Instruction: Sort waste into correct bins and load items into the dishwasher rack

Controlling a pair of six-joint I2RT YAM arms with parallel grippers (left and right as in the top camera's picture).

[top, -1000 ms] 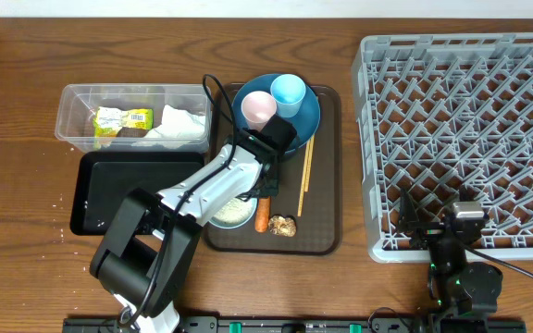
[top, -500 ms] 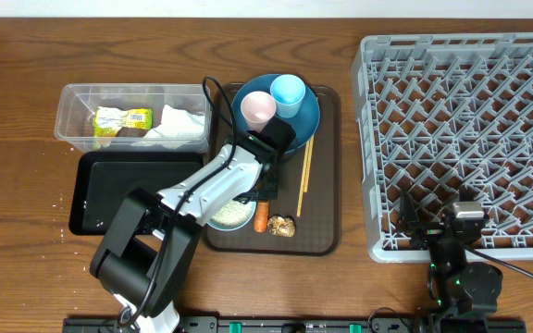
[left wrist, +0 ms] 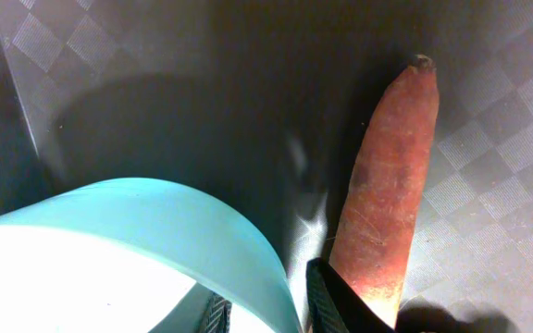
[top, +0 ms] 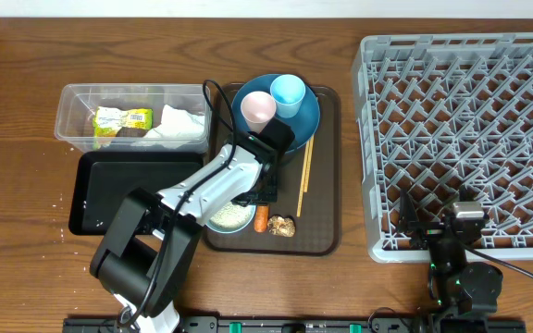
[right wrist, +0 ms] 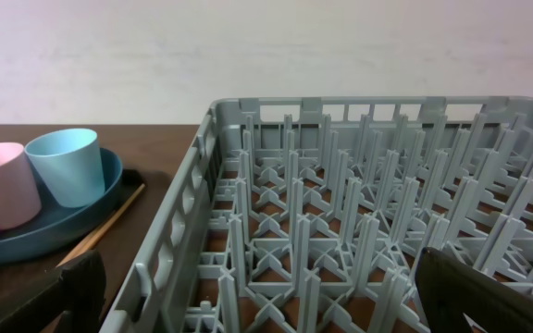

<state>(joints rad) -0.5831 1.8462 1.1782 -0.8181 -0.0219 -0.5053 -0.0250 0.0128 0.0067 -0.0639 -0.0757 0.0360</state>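
Observation:
My left gripper (top: 255,197) straddles the rim of the white bowl with the light blue outside (top: 229,216), which holds white rice (top: 233,214) on the brown serving tray. In the left wrist view the jaws (left wrist: 266,310) are part open over the bowl's rim (left wrist: 202,222), one finger inside and one outside. The orange carrot stick (left wrist: 387,194) lies just beside the outer finger, and also shows in the overhead view (top: 262,220). A brown food lump (top: 283,226) lies next to it. My right gripper (right wrist: 276,296) is open and empty at the grey rack's (top: 465,139) front edge.
The blue plate (top: 305,118) carries a pink cup (top: 258,109) and a light blue cup (top: 288,92). Chopsticks (top: 304,176) lie on the brown tray (top: 327,222). The clear tub (top: 72,111) holds the wrapper (top: 123,120) and the napkin (top: 179,124). The black tray (top: 128,196) lies in front of it.
My left gripper has shifted slightly toward the front of the table, over the bowl's rim, and now hides more of the carrot. The right arm has not moved.

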